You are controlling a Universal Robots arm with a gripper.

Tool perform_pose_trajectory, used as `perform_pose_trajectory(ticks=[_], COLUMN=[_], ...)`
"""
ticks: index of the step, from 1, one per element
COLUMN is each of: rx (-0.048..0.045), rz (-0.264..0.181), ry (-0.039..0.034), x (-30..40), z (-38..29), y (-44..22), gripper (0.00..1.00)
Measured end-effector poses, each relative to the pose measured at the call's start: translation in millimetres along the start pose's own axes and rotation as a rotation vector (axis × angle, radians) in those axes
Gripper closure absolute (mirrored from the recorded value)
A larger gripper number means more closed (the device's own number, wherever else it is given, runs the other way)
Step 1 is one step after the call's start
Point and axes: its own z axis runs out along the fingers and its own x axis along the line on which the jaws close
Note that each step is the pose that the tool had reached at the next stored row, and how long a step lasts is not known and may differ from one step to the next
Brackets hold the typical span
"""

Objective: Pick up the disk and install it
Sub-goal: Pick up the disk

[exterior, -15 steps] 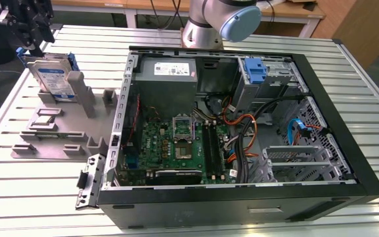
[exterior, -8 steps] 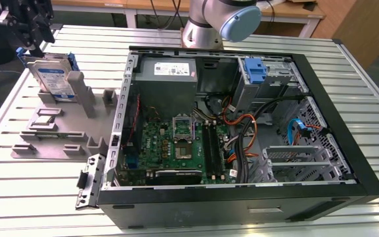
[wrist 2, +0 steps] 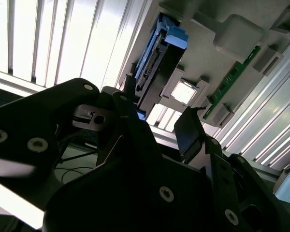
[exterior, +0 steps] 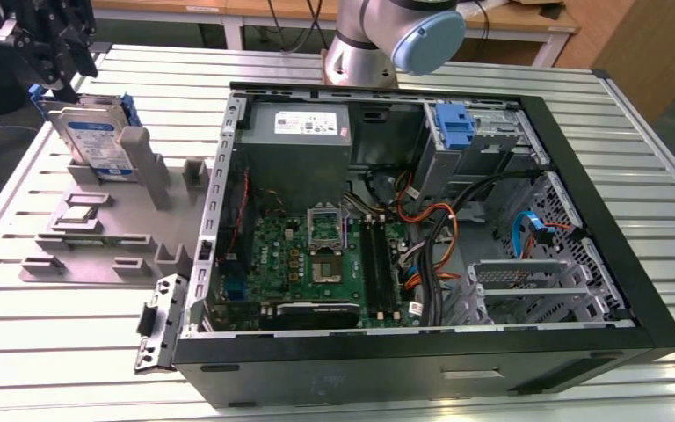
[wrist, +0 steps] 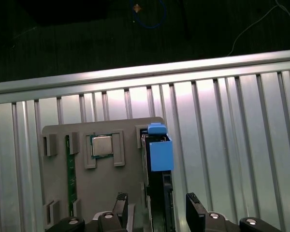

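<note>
Item 1, my gripper (exterior: 59,83): I am hanging it over the far corner of the table (exterior: 56,352), at the exterior view's left, just above the top edge of the disk. I am keeping my jaws released. In the first wrist view my two black fingers (wrist: 121,205) are standing apart on either side of the disk, with a gap showing between each of them and it. I am holding nothing.

Item 2, the disk (exterior: 89,141): it is standing on edge in a slot of the grey tray (exterior: 115,224), with its blue-and-white label facing the exterior camera and its blue frame showing at the top and sides. In both wrist views it is appearing edge-on (wrist: 159,154) (wrist 2: 157,63), in line with the opening of my gripper (wrist: 157,208) (wrist 2: 159,113).

Item 3, the tray's other contents: a square processor chip (exterior: 80,214) is lying flat in its pocket near the disk, and a green memory stick (wrist: 71,169) is sitting on edge in a slot beyond the chip.

Item 4, the computer case (exterior: 619,290): it is lying open on the table at the exterior view's right, just beside the tray. Inside, a grey power supply (exterior: 296,127) is sitting in the far corner nearest the tray, the green circuit board (exterior: 314,264) is lying below it, and a blue bracket (exterior: 455,123) is standing in a bay at the far side.
</note>
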Motion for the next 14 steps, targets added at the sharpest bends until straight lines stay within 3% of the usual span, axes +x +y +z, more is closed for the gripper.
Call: perform_pose_trajectory(ticks=[14], rx=[0.0003], rz=[0.000], ry=[-0.0002], x=[0.1], z=[4.1], y=[-0.2], gripper=[0.41])
